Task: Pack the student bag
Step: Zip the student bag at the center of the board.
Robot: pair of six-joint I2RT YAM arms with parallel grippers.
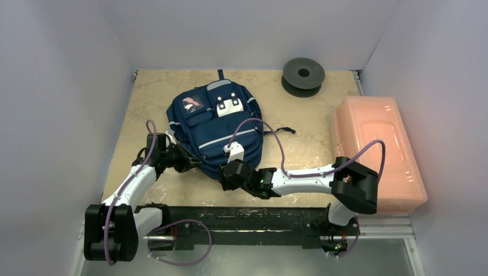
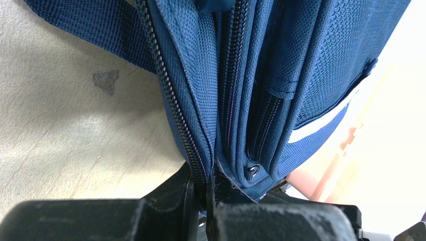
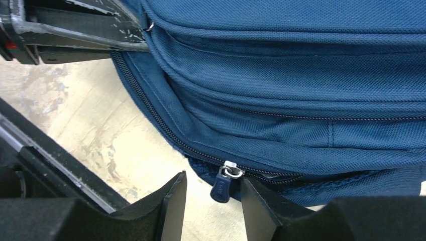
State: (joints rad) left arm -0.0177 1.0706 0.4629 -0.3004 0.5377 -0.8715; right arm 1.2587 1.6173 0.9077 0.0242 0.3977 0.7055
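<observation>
The student bag [image 1: 213,123], a navy backpack with white trim, lies flat in the middle of the table. My left gripper [image 1: 185,163] is at its near left corner. In the left wrist view, the left gripper [image 2: 210,188] is shut on the bag's zipper edge [image 2: 193,145]. My right gripper [image 1: 226,175] is at the bag's near edge. In the right wrist view it [image 3: 213,182] stands open around a blue zipper pull [image 3: 221,187]. The pull hangs from a silver slider [image 3: 231,168], close to the right finger.
A pink translucent plastic box [image 1: 374,149] with its lid on stands along the right side. A black spool [image 1: 303,75] sits at the back, near the wall. Grey walls enclose the tabletop [image 1: 149,98] on three sides. The left gripper's fingers [image 3: 75,30] show at the top left of the right wrist view.
</observation>
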